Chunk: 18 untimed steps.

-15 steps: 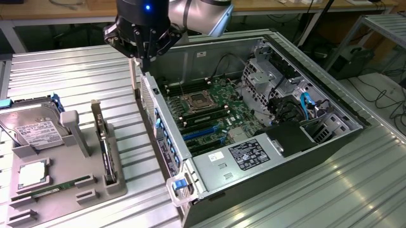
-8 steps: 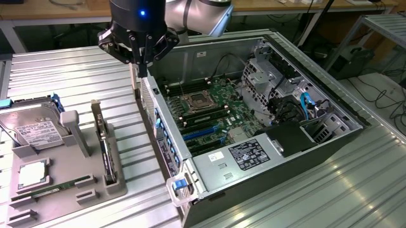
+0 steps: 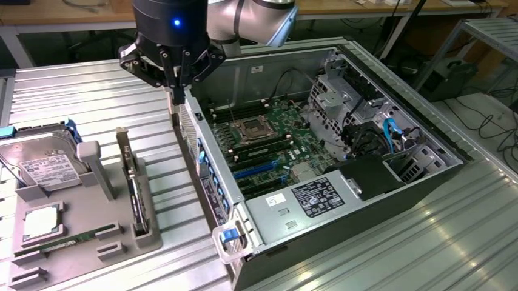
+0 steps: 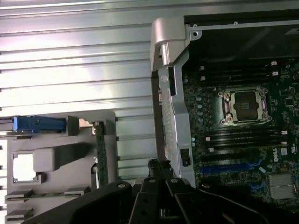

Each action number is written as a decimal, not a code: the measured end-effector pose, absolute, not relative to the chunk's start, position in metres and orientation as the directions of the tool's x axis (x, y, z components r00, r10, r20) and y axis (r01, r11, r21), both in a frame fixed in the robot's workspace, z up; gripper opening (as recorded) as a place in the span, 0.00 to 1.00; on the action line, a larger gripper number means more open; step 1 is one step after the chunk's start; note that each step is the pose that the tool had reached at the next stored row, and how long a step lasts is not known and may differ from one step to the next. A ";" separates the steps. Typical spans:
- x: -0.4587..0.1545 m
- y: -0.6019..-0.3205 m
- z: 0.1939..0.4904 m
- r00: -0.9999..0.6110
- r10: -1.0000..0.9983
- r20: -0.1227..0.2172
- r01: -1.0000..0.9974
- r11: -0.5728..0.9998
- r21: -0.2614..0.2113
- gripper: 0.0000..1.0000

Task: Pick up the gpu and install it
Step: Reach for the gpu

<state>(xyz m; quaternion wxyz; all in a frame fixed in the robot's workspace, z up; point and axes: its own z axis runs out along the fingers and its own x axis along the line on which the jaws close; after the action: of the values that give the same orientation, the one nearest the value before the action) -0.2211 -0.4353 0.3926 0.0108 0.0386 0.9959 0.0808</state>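
Observation:
The gpu (image 3: 133,182) stands edge-on in a slot of the grey holder (image 3: 150,237) at the exterior view's left, with its silver bracket end toward the back. In the wrist view the gpu (image 4: 99,149) is a thin green edge in the same holder. My gripper (image 3: 176,100) hangs shut with nothing between its fingers. It is above the metal table, between the holder and the near wall of the open computer case (image 3: 212,182), behind and to the right of the gpu and apart from it. The shut gripper (image 4: 158,166) also appears against that case wall.
The holder also carries a silver hard drive (image 3: 42,165), a processor (image 3: 40,223) and a memory stick (image 3: 77,235). Inside the case lie the motherboard with blue slots (image 3: 257,170), a processor socket (image 3: 252,128), a silver power supply (image 3: 324,197) and cables at the right.

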 end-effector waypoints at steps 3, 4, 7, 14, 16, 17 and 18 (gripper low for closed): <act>-0.225 -0.440 0.392 -0.997 0.079 -0.015 0.075 0.984 0.162 0.11; -0.226 -0.441 0.392 -0.997 0.079 -0.015 0.075 0.984 0.162 0.11; -0.231 -0.446 0.392 -0.997 0.079 -0.015 0.075 0.984 0.162 0.11; -0.240 -0.456 0.392 -0.997 0.079 -0.015 0.075 0.984 0.162 0.11; -0.242 -0.458 0.392 -0.997 0.079 -0.015 0.075 0.984 0.162 0.11; -0.244 -0.460 0.392 -0.997 0.079 -0.015 0.075 0.984 0.162 0.11; -0.245 -0.461 0.391 -0.997 0.079 -0.015 0.075 0.984 0.162 0.11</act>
<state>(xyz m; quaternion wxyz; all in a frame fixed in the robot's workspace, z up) -0.2454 -0.4612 0.3915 0.0108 0.0386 0.9959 0.0808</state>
